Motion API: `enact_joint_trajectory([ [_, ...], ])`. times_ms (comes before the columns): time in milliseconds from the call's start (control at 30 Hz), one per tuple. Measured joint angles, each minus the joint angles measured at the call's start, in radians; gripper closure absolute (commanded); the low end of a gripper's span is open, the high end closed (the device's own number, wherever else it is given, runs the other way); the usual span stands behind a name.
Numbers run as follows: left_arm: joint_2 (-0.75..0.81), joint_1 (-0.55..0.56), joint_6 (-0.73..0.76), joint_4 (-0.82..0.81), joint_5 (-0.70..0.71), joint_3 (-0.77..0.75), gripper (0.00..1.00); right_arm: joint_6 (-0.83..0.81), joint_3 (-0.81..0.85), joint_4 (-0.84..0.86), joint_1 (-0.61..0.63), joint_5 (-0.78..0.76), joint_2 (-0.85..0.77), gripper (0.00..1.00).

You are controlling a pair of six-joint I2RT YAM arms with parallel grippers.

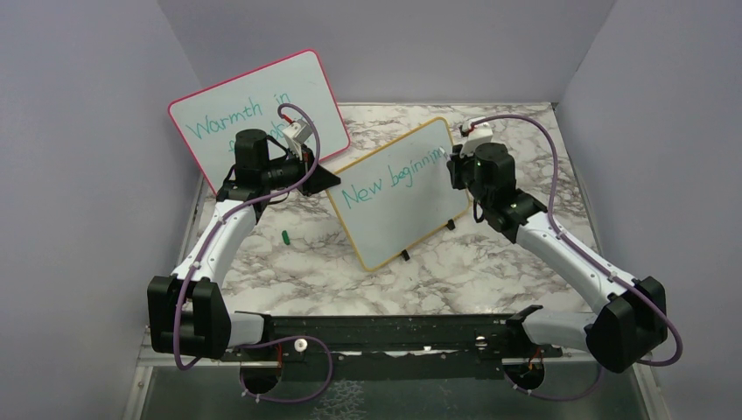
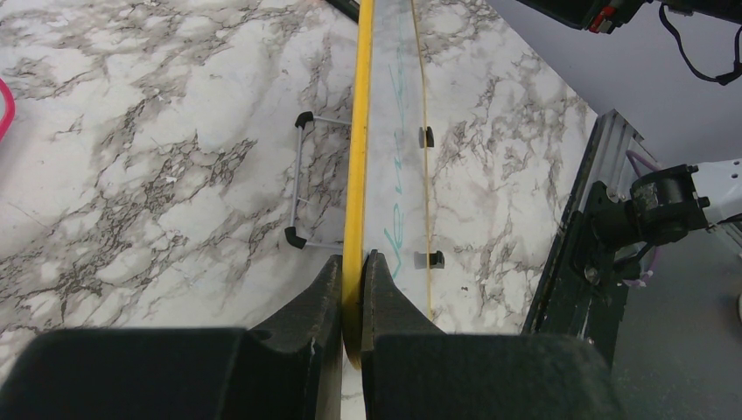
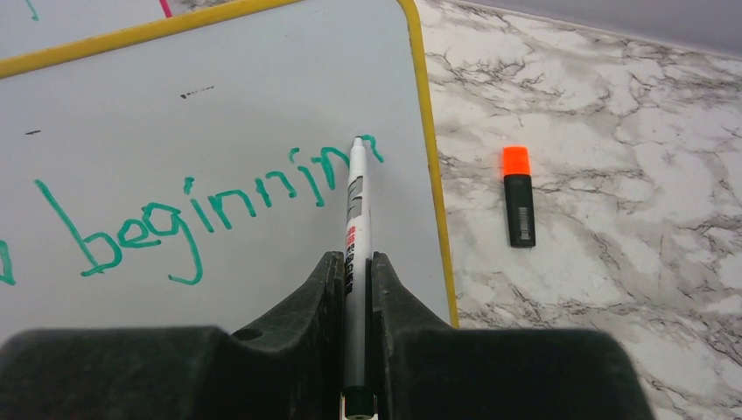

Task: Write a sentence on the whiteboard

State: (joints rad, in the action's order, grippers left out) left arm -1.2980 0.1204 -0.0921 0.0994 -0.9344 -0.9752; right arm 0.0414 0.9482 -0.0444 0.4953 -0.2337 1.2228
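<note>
Left gripper: the left gripper [image 2: 352, 262] is pinching the whiteboard [image 1: 402, 197] by its left edge, both fingers pressing flat on either side of the yellow-orange frame [image 2: 354, 175].
Right gripper: the right gripper [image 3: 353, 262] is gripping a white marker [image 3: 356, 201] between its fingers, the marker pointing forward past the fingertips.
Marker tip: it is touching the board face near the upper right corner, right at the end of the written line and just inside the frame.
Where the board is: it is standing tilted on the marble table [image 1: 306, 262] between the two arms, propped on small black feet [image 1: 405, 255], with a wire stand [image 2: 302, 184] showing behind it in the left wrist view.
How the board is looking: white face, rounded corners, thin yellow-orange rim, a few faint dark specks near the top.
The sentence [image 3: 219, 210]: teal-green handwriting is slanting upward to the right, reading "New beginnin" with one more letter forming under the tip.
Marker label: red lettering is running along the barrel, too small to read.
Pink-framed board [image 1: 254, 105]: it is leaning behind the left arm, showing "Warmth in" in teal, with the rest hidden by the arm.
Highlighter [image 3: 518, 197]: a black one with an orange cap is lying on the table just beside the board's right edge.
Small green piece [image 1: 285, 235]: it is lying on the marble near the left arm.
</note>
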Motion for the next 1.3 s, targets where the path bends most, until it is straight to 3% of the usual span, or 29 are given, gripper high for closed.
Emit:
enact_joint_trajectory([
  [1300, 0.0, 0.0, 0.0, 0.0, 0.0, 0.0, 1.0, 0.01, -0.029, 0.006, 0.0, -0.04, -0.004, 1.0],
])
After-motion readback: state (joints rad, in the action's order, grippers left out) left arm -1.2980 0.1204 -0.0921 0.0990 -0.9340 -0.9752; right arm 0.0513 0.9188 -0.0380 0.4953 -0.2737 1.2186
